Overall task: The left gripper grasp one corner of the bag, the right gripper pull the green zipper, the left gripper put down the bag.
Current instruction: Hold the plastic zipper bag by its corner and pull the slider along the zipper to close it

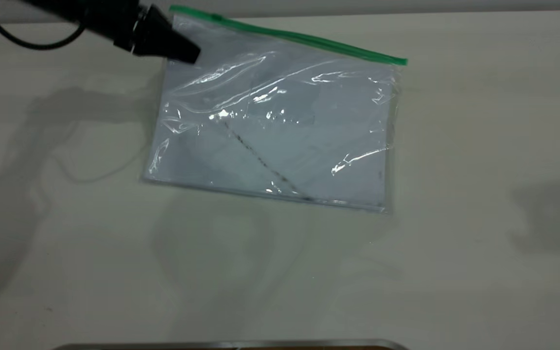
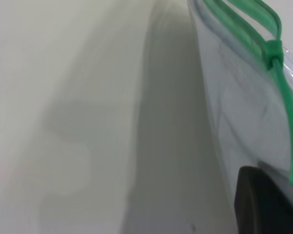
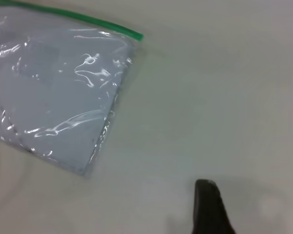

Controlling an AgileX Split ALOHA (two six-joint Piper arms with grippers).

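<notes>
The bag (image 1: 280, 131) is a clear pouch with white paper and a dark diagonal smudge line inside. It casts a faint shadow on the table in front of it. The green zipper (image 1: 309, 41) runs along its far edge, with the slider tab (image 1: 218, 18) near the left end. My left gripper (image 1: 187, 52) comes in from the top left and is shut on the bag's upper left corner; wrinkles spread out from there. In the left wrist view the slider (image 2: 272, 51) and the bag wall (image 2: 239, 97) are close. My right gripper (image 3: 210, 209) is off to the right of the bag (image 3: 58, 92), apart from it.
The white table (image 1: 479, 146) extends on all sides of the bag. A grey metal edge (image 1: 231, 345) lies along the near border. The left arm's black cable (image 1: 27, 44) hangs at the far left.
</notes>
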